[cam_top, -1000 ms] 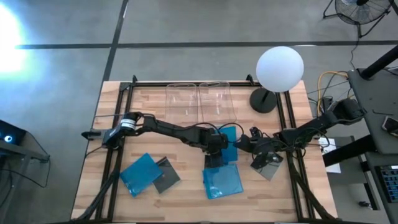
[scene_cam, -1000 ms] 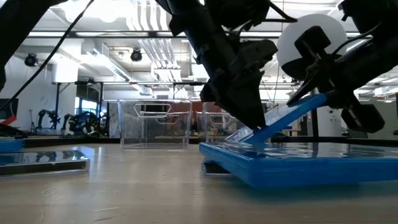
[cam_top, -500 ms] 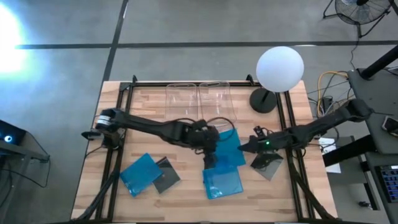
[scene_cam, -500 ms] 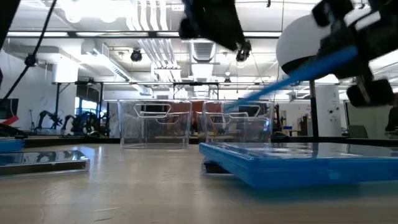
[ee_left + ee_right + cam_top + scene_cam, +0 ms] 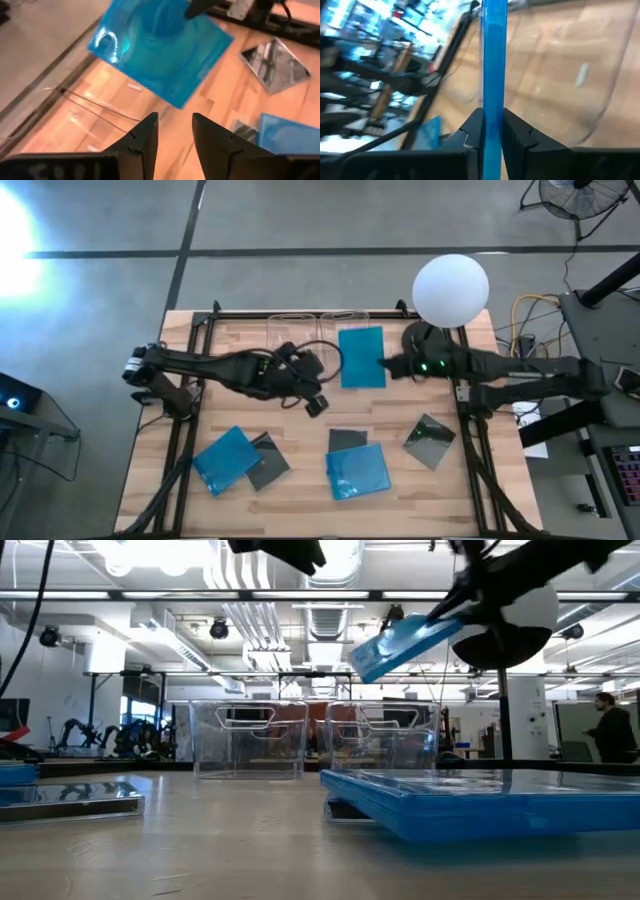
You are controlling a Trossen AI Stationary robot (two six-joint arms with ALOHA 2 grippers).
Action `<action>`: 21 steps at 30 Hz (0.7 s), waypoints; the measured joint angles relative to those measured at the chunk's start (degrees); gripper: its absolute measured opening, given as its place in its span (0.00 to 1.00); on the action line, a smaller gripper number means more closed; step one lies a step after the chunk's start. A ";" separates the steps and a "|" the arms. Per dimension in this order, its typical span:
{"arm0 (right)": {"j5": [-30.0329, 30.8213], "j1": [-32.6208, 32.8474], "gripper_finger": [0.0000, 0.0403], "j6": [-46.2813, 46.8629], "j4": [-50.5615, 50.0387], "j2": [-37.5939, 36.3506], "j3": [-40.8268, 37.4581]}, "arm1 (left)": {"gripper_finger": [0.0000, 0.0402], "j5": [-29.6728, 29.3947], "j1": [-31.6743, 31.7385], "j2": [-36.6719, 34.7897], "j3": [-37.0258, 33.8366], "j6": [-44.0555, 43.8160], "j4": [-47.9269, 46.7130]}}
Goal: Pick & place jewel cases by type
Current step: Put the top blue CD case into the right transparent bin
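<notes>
Wooden planks make up the table (image 5: 300, 480), framed by dark rails, with a white globe lamp (image 5: 450, 290) standing at its far right corner. Two clear bins (image 5: 318, 340) sit side by side at the far edge. The right gripper (image 5: 384, 365) holds a blue jewel case (image 5: 361, 357) in the air over the right-hand bin; its fingers (image 5: 472, 131) are pinched on the case's edge, which shows as a thin blue strip in the right wrist view. In the low view the case (image 5: 405, 645) hangs tilted above the bins.

The left gripper (image 5: 314, 406) hovers above the table near the front of the bins, its fingers (image 5: 145, 137) slightly parted and holding nothing.

Five more jewel cases lie flat on the table. At front left a blue case (image 5: 225, 458) touches a dark grey case (image 5: 268, 463). Near the front middle another blue case (image 5: 358, 471) partly overlaps a dark case (image 5: 346, 439). Further right, a dark case with a mirror-like sheen (image 5: 430, 440) lies alone, turned at an angle. A person (image 5: 605, 730) stands in the room beyond the table.
</notes>
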 joint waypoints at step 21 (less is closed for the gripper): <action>-21.78 -17.98 0.43 -6.02 -6.60 39.88 20.84 | 0.26 -9.40 -3.10 -7.09 -4.92 -23.37 -14.22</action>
